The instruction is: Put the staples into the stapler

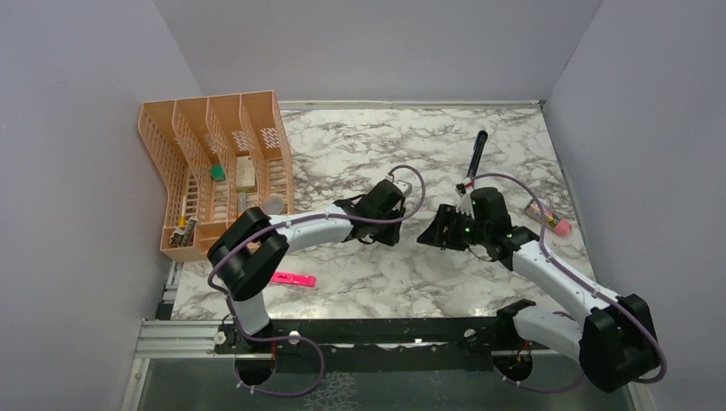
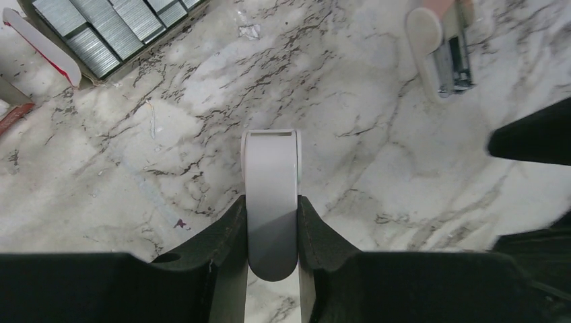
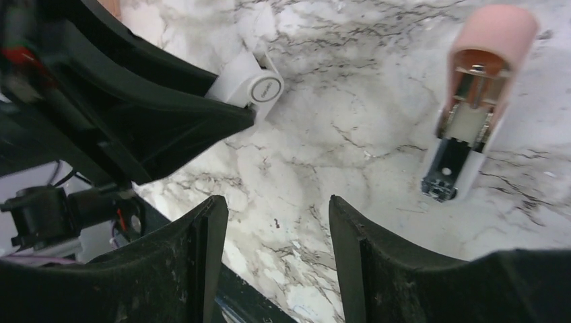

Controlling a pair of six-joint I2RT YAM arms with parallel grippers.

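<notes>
The staples (image 2: 114,27) are silvery-grey rows in a small tray at the top left of the left wrist view, with a red-and-white box flap (image 2: 42,42) beside them. An item (image 1: 477,154), slim and dark with a black end, lies at the far middle of the table, away from both grippers. My left gripper (image 2: 271,202) (image 1: 381,210) is shut on a white capsule-shaped piece (image 2: 271,182) that sticks out forward over the marble. My right gripper (image 3: 276,208) (image 1: 432,233) faces it, open and empty, just above the table.
The peach-pink and white stapler with a bare metal channel (image 3: 471,114) (image 2: 441,47) lies near both grippers. An orange divided basket (image 1: 214,171) stands at the back left. A bright pink highlighter (image 1: 293,279) lies front left, and another pinkish item (image 1: 548,220) lies at the right.
</notes>
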